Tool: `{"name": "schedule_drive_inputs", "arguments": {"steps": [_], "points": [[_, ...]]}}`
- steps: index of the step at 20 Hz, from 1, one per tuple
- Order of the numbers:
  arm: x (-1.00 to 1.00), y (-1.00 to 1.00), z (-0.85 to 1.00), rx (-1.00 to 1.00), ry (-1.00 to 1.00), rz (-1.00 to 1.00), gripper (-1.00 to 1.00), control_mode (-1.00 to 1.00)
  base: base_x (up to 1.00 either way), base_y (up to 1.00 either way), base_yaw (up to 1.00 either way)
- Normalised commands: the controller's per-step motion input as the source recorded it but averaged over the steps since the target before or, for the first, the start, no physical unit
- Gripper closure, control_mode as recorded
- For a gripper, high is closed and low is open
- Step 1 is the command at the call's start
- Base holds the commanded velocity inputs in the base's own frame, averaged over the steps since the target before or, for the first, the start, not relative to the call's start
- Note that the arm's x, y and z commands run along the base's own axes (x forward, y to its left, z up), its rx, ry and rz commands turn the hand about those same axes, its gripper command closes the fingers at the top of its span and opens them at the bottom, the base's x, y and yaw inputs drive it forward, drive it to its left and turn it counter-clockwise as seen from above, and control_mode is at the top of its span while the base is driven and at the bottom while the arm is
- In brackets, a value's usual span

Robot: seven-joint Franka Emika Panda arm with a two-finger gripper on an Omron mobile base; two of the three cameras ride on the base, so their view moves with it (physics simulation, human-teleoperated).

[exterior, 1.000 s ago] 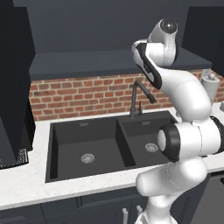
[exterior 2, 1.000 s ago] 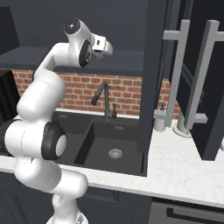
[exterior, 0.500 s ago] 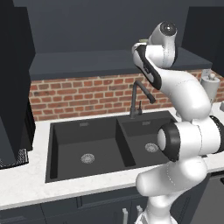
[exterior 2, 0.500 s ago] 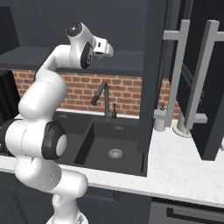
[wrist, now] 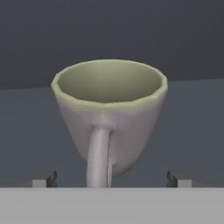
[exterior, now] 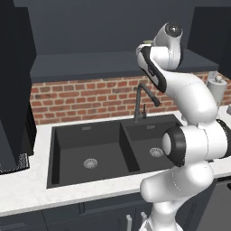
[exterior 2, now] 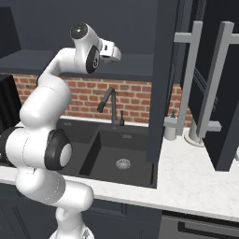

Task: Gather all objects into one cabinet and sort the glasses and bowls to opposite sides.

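Observation:
In the hand view a small pale mug with olive-green rim (wrist: 109, 113) stands upright on a dark slate shelf (wrist: 26, 131), a pale handle-like strip on its near side. My gripper (wrist: 111, 180) is open, its two dark fingertips (wrist: 43, 179) far apart, low on either side of the mug and not touching it. From the right base view the hand (exterior 2: 111, 50) is raised at the dark ledge above the brick wall. The wall cabinet's tall door (exterior 2: 164, 79) with long silver bar handles (exterior 2: 192, 79) hangs open to the right. Any other mugs and the wooden bowl are out of view.
Below the arm lies a black double sink (exterior: 103, 151) with a dark faucet (exterior: 140, 101). A grey paper-towel holder (exterior 2: 196, 135) and a small dispenser (exterior 2: 171, 127) stand on the white counter (exterior 2: 196, 172) under the open doors. A dark appliance (exterior: 13, 113) fills the left.
The hand has dipped slightly at the ledge; the arm otherwise holds the same pose and the base has not moved.

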Motion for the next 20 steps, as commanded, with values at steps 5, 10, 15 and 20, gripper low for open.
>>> {"name": "schedule_drive_inputs", "arguments": {"steps": [5, 10, 15, 20], "points": [[0.0, 0.01, 0.0, 0.0, 0.0, 0.0, -1.0, -1.0, 0.0, 0.0, 0.0], [0.01, 0.02, 0.01, 0.0, 0.0, 0.0, -1.0, -1.0, 0.0, 0.0, 0.0], [0.01, 0.02, 0.02, 0.0, 0.0, 0.0, -1.0, -1.0, 0.0, 0.0, 0.0], [0.04, 0.0, 0.0, 0.0, 0.0, 0.0, -1.0, -1.0, 0.0, 0.0, 0.0]]}}
